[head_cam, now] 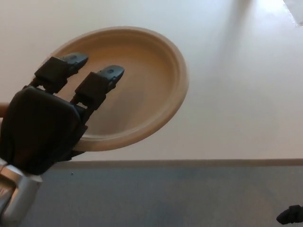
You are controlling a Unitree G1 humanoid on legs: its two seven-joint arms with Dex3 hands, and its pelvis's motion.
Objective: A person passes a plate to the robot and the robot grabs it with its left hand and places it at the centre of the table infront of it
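My left hand (47, 123) is open around the plate's near-left rim, above the table (236, 94). Next, I judge, grip it, carry it toward the table's centre and lower it level.

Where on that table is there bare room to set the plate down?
The pale table is bare right of the plate, out to the picture's edge, and along its near edge. The only crowding is at left, where the left hand is open around the plate's rim.
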